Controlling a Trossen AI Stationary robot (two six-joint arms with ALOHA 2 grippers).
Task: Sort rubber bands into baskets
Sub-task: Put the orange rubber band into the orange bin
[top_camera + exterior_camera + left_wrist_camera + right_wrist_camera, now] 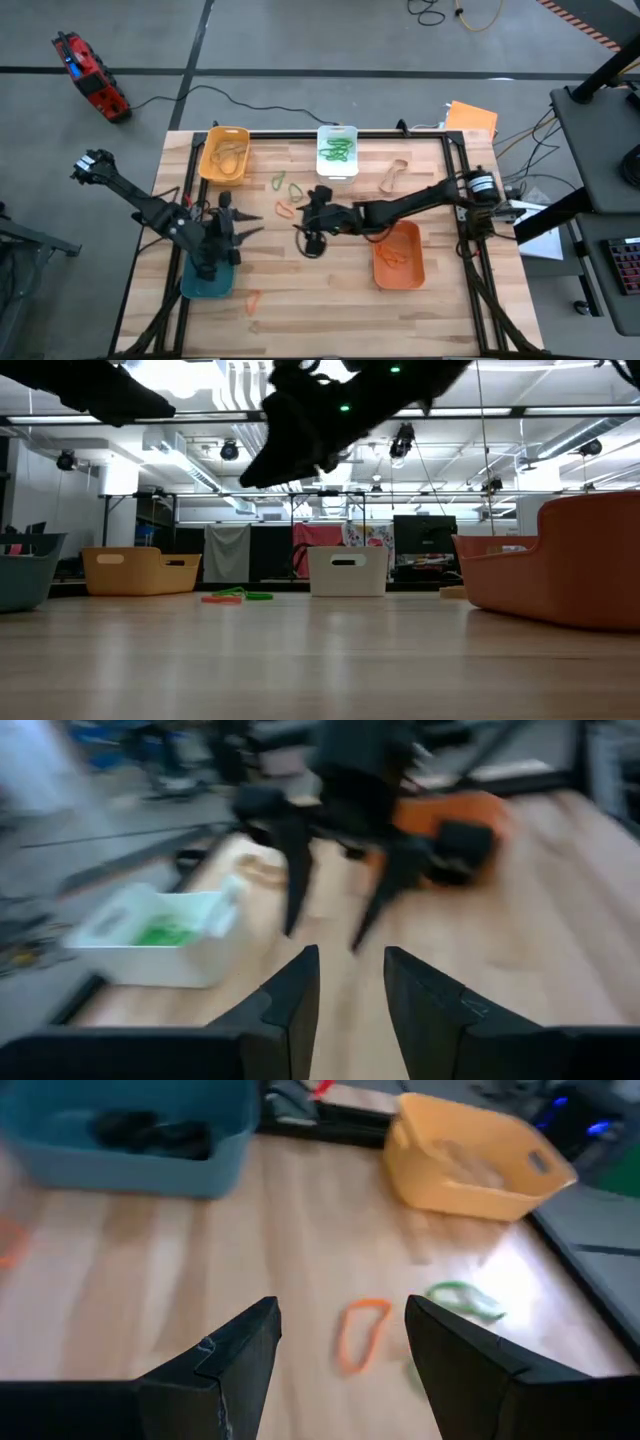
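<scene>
Own fingers [290, 1010] parted; white basket [160, 935], orange basket [460, 815] ahead.

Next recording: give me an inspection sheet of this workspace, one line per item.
Surface: wooden slat table in a black frame.
Job's things: yellow basket with tan bands; white basket with green bands; teal basket under the left arm, dark bands inside; orange basket with orange bands. Loose rubber bands: green and orange mid-table, tan, orange near the front edge.
Clutter: nothing seen.
Grippers: left gripper above the teal basket, jaws open, empty; right gripper mid-table, jaws open over an orange band.
Cables: black cable on the floor; wires right of the table.
Surroundings: red device, grey floor.
</scene>
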